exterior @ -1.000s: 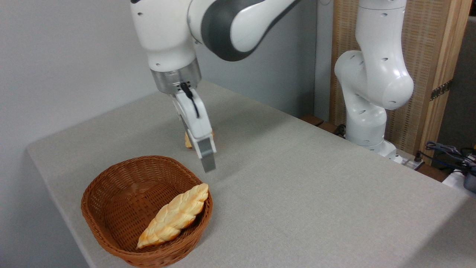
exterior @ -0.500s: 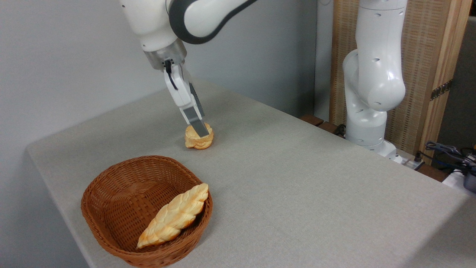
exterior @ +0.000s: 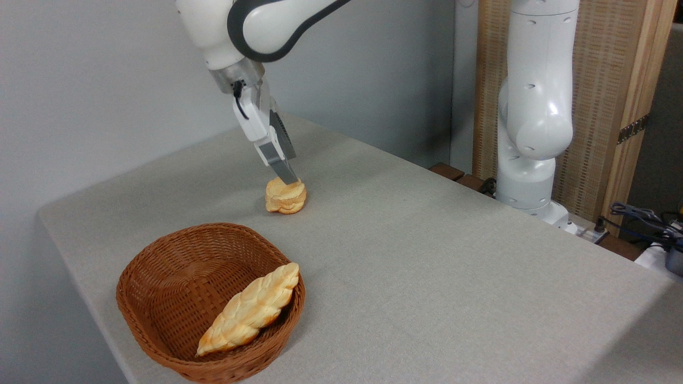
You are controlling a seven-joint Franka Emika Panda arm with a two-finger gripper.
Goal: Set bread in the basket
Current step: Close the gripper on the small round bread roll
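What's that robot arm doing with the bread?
The robot's gripper hangs right above a small round bun sitting on the grey table. It hasn't grabbed it yet. Nearby, a brown wicker basket holds a long braided loaf. The bun looks meant to go in there too.

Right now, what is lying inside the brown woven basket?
The basket holds one long braided loaf, leaning on the right inner wall. The rest of the woven floor shows bare. The part under the loaf is covered. The small round bun sits on the table, outside.
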